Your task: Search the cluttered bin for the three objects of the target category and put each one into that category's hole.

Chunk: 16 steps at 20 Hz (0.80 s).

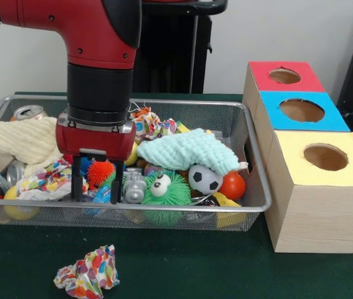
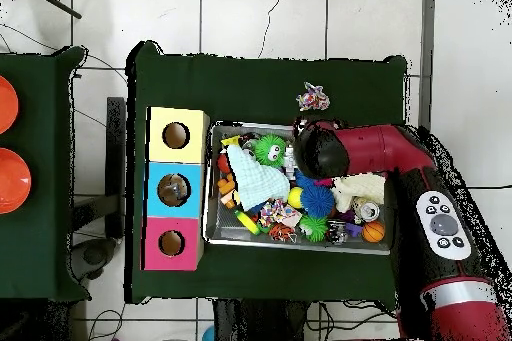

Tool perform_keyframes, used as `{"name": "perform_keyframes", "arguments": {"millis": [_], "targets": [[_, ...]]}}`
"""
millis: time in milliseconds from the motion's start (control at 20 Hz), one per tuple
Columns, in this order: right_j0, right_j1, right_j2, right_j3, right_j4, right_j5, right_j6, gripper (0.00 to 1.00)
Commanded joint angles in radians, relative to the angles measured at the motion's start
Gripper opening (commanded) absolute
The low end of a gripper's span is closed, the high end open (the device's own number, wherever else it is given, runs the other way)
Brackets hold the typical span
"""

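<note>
The two black fingers hang apart, gripping nothing, their tips down among the clutter at the near rail of the wire-mesh bin (image 1: 254,187). Between them sits an orange spiky ball (image 1: 100,172), with a light-blue wrapper just below it (part hidden by the rail). The gripper (image 1: 96,177) belongs to the red and black arm (image 1: 98,75), which drops straight in from above at the left-centre of the bin.

Just right of the fingers lies a small grey toy car (image 1: 134,186), then a green fuzzy ball with googly eyes (image 1: 164,190), a little soccer ball (image 1: 204,179) and a red ball (image 1: 232,185). A mint-green cloth (image 1: 186,151) drapes over the heap behind them; a cream cloth (image 1: 17,138) and drink cans (image 1: 28,113) fill the left end. One wad of colourful paper (image 1: 88,272) sits outside the bin on the green table (image 1: 226,274).

To the right stand three wooden boxes with round holes: yellow-topped (image 1: 326,157) nearest, blue (image 1: 302,110) in the middle, red (image 1: 284,76) farthest.

This looks like the picking step, with the orange ball the likely target (the category is not shown, so that is a guess). Next would be to close on it, lift clear of the rail and neighbours, and carry it right to the matching hole.
</note>
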<state>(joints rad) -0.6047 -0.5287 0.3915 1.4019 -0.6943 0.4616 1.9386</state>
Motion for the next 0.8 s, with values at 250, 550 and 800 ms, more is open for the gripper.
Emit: {"name": "perform_keyframes", "arguments": {"millis": [250,550,800], "targets": [[0.006,0.03,-0.045,0.123,-0.022,-0.049,0.028,1.0],[0.012,0.032,-0.053,0.119,-0.017,-0.055,0.025,1.0],[0.011,0.03,-0.057,0.128,-0.019,-0.07,0.026,1.0]]}}
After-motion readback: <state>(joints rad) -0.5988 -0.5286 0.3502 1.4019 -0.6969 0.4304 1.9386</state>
